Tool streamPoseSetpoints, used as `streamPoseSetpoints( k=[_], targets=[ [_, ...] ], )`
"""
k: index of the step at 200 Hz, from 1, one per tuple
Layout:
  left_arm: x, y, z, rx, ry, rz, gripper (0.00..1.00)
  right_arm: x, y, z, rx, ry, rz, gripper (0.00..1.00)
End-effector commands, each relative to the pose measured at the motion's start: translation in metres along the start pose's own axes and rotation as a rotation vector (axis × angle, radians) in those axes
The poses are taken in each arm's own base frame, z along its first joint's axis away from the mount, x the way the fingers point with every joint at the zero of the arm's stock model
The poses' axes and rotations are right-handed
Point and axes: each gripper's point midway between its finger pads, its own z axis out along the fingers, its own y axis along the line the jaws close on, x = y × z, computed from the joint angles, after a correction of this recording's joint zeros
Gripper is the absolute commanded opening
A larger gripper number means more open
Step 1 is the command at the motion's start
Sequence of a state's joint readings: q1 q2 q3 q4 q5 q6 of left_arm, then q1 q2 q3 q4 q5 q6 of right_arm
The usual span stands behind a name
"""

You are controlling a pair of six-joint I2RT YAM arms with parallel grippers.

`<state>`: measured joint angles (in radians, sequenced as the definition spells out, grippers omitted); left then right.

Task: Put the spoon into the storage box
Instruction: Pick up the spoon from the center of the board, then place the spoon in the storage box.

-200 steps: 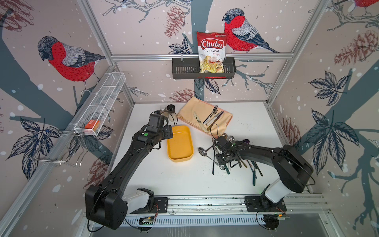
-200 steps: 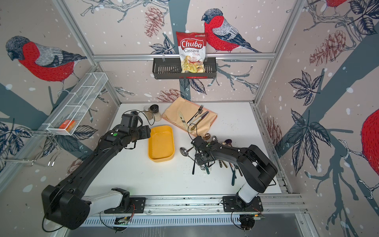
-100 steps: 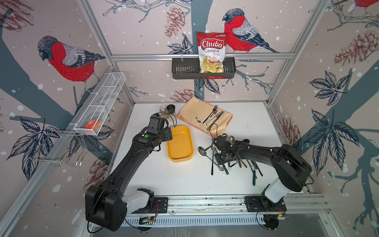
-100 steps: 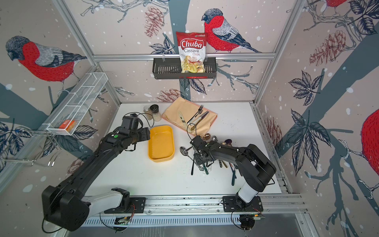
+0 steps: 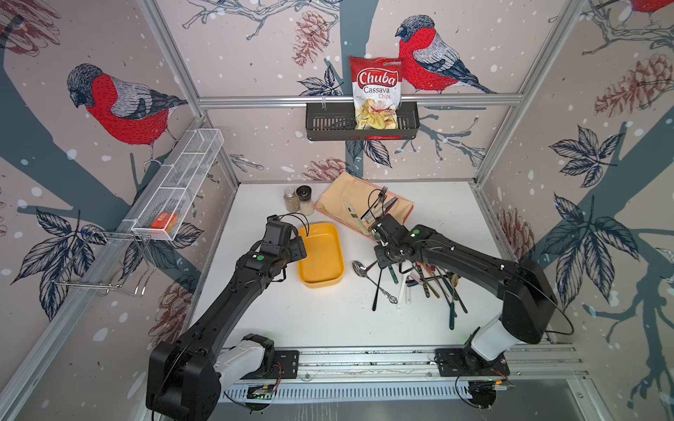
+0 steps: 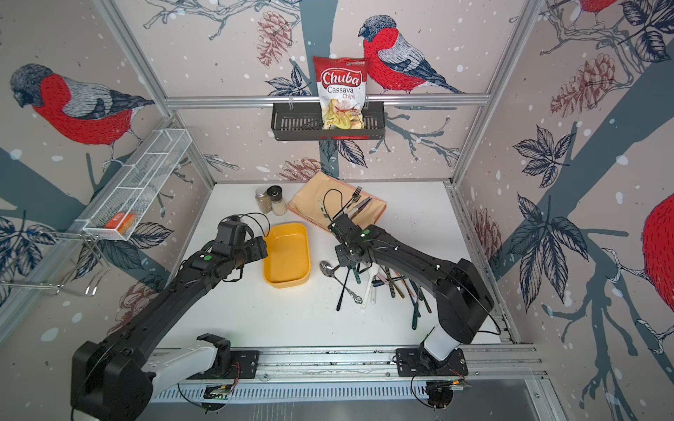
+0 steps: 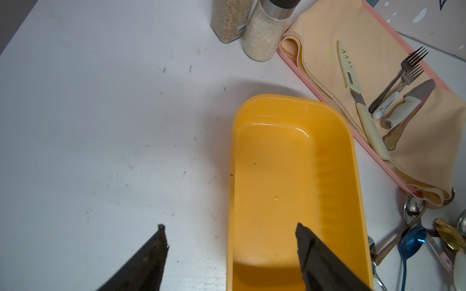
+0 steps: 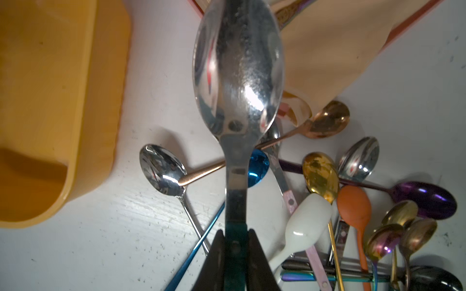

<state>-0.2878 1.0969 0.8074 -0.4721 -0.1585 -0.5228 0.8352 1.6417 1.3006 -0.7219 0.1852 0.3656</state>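
The storage box (image 5: 321, 255) (image 6: 287, 255) is a shallow yellow tray lying empty on the white table in both top views. My right gripper (image 8: 235, 230) (image 5: 384, 259) is shut on the spoon (image 8: 237, 75), gripping its dark green handle (image 5: 392, 274). The steel bowl sticks out past the fingertips, raised above the pile of spoons, just right of the box (image 8: 50, 100). My left gripper (image 7: 230, 239) (image 5: 299, 249) is open and holds nothing. It straddles the box's left wall (image 7: 233, 201), one finger over the table and one over the box floor.
Several loose spoons (image 5: 423, 284) lie heaped under and right of the right gripper, and a steel spoon (image 5: 359, 268) lies beside the box. Behind are a cloth-covered pink tray (image 5: 364, 207) with forks and knives, and two spice jars (image 5: 299, 200). A black basket (image 5: 361, 124) hangs on the back wall.
The left jaws have opened wider at the box's left wall. The right gripper has closed tighter on the spoon's handle and moved slightly back and up from the pile.
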Motion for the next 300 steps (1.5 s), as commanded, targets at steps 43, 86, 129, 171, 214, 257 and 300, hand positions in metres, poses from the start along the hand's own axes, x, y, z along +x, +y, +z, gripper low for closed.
streamPoseSetpoints(
  k=[43, 86, 129, 171, 214, 257, 300],
  targets=[
    [0.01, 0.028, 0.015, 0.064, 0.005, -0.24, 0.84, -0.063, 0.055, 0.017, -0.142, 0.016, -0.012, 0.17],
    [0.02, 0.037, 0.016, 0.065, 0.012, -0.268, 0.84, -0.085, 0.093, 0.04, -0.202, 0.042, -0.035, 0.17],
    [0.024, 0.034, 0.016, 0.084, 0.03, -0.269, 0.83, -0.087, 0.126, 0.051, -0.262, 0.054, -0.059, 0.16],
    [0.023, 0.029, 0.017, 0.101, 0.051, -0.236, 0.82, -0.068, 0.153, 0.065, -0.317, 0.11, -0.07, 0.17],
    [0.024, 0.026, 0.019, 0.104, 0.082, -0.207, 0.82, -0.061, 0.155, 0.081, -0.317, 0.143, -0.059, 0.17],
    [0.024, 0.026, 0.019, 0.103, 0.087, -0.197, 0.82, -0.059, 0.149, 0.096, -0.289, 0.184, -0.038, 0.18],
    [0.025, 0.025, 0.02, 0.107, 0.103, -0.199, 0.82, -0.063, 0.148, 0.105, -0.28, 0.212, -0.025, 0.18]
  ],
)
